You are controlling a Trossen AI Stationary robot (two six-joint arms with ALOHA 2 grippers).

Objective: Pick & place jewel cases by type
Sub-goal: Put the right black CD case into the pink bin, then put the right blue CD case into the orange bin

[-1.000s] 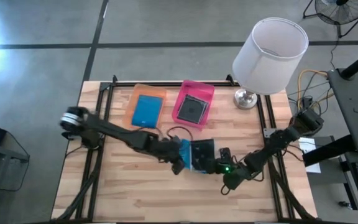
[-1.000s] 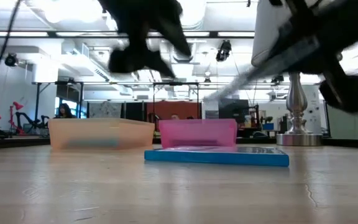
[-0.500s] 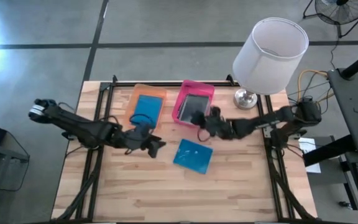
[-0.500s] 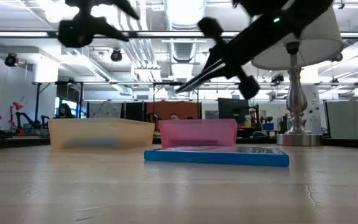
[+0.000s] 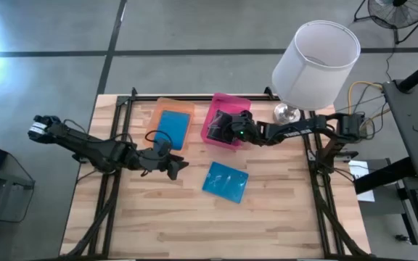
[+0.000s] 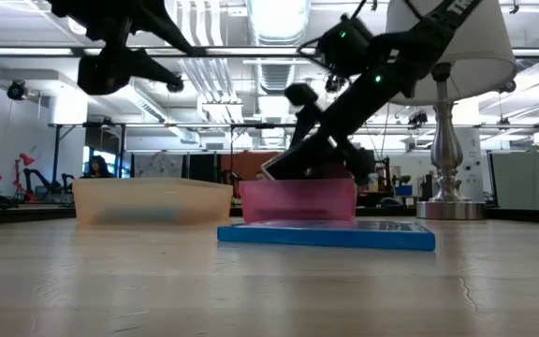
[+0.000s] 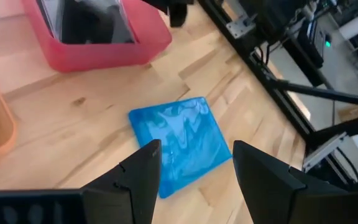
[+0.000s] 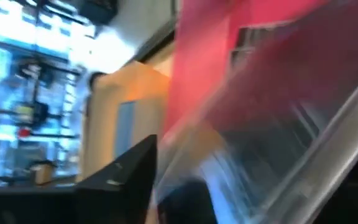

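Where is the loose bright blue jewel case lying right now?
In the high view the flat bright blue plastic jewel case lies on the wooden table near its middle, in front of the translucent pink tray, outside both trays.

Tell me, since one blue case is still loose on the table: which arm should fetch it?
Probably the right. The left gripper has drawn back from the blue case, while the right gripper is already opening at the pink tray.

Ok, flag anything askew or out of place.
One blue jewel case lies loose and skewed on the table, outside both trays. A clear case hangs tilted at the right end effector over the pink tray.
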